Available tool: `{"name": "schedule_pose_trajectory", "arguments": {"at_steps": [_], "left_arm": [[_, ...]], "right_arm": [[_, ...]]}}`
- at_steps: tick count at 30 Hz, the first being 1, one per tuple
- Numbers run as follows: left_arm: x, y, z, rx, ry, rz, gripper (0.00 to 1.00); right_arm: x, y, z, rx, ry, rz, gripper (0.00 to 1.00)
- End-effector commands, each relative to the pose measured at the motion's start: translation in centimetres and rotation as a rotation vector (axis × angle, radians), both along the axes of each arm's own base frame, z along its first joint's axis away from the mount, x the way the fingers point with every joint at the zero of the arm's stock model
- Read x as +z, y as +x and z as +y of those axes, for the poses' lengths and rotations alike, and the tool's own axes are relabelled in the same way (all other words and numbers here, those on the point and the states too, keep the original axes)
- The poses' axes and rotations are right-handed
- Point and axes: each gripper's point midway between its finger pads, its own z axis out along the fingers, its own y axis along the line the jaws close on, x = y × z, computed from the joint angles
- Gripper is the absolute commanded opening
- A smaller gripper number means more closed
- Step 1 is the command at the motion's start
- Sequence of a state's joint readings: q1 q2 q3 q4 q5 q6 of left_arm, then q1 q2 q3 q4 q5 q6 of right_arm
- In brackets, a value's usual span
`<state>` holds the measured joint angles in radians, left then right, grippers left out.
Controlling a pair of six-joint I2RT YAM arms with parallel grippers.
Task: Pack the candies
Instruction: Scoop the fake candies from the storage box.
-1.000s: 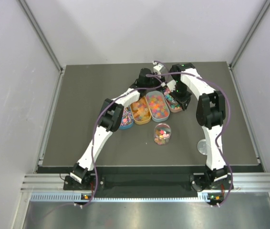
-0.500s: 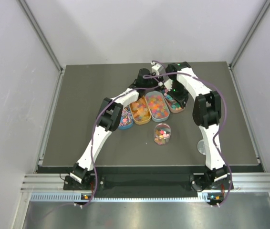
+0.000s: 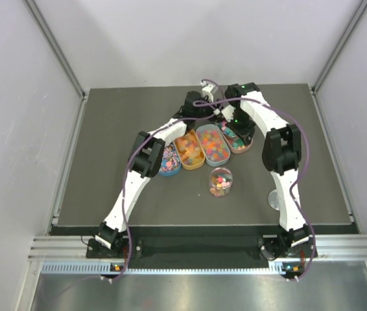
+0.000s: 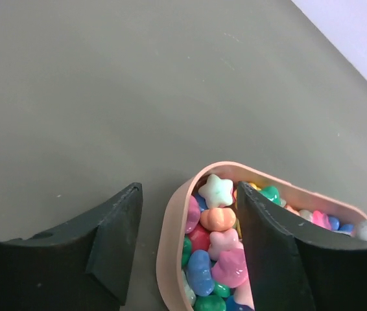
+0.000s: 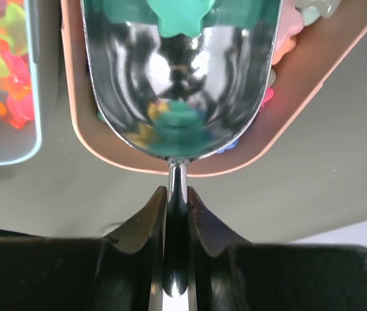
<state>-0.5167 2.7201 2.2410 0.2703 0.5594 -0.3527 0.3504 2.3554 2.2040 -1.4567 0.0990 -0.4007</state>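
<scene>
The right pincer [image 5: 176, 197] pinches the scoop [image 5: 180, 84] by its thin handle so the bowl just ahead dips into the pink tray [image 5: 99, 146] of candies [image 5: 180, 18], one green star at its far lip, while the left pincer [image 4: 187, 194] opens and lifts off that tray's end, having let go of it.

Open table [image 3: 106, 162] leftward; trays [image 3: 196, 166] beneath left arm [image 3: 128, 194], right arm [image 3: 287, 188]

Dark grey table [image 4: 93, 84]. Salmon-pink tray [image 4: 169, 246]; candies [image 4: 217, 223] in mint, orange, pink, blue, green, red. Mirror-silver scoop [image 5: 177, 84], green tint in the reflection. Pale blue tray [image 5: 35, 84] with neon orange, yellow, pink gummies [image 5: 2, 39]. Left fingers [image 4: 115, 240] matte black.
</scene>
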Motion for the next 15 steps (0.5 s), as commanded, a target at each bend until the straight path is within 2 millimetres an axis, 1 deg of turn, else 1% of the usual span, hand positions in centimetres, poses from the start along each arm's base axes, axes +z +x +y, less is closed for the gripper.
{"name": "schedule_pose_trajectory", "arguments": {"at_steps": [1,3,4,7,8,9,10,11,13,15], "left_arm": [[16.1,-3.6,-3.2,-0.109,-0.199,-0.241,0.66],[17.3,-3.7,-2.9,-0.103,-0.209,-0.257,0.67],[17.5,-3.7,-2.8,-0.1,-0.207,-0.26,0.67],[17.8,-3.3,-2.1,-0.081,-0.197,-0.271,0.67],[17.8,-2.8,-1.1,-0.06,-0.187,-0.269,0.67],[17.8,-2.7,-1.1,-0.06,-0.187,-0.269,0.67],[17.6,-2.4,-0.7,-0.05,-0.18,-0.264,0.67],[18.1,-2.3,-0.4,-0.051,-0.181,-0.275,0.67],[18.4,-1.8,0.5,-0.042,-0.179,-0.279,0.67],[19.3,-1.8,1.1,-0.042,-0.182,-0.287,0.67]], "right_arm": [[0.5,0.0,2.2,0.022,0.103,-0.002,0.0],[0.4,0.1,2.1,0.019,0.103,-0.002,0.0],[0.2,0.0,2.4,0.013,0.129,0.011,0.0],[0.0,-0.1,2.3,0.01,0.148,0.023,0.0],[0.0,-0.3,1.7,-0.016,0.169,0.039,0.0],[-0.1,-0.4,1.7,-0.017,0.168,0.045,0.0],[-0.1,-0.6,1.6,-0.027,0.187,0.059,0.0],[-0.2,-0.6,0.9,-0.052,0.198,0.068,0.0],[-0.6,-0.7,0.4,-0.068,0.219,0.086,0.0],[-1.2,-0.5,-0.2,-0.079,0.241,0.107,0.0]]}}
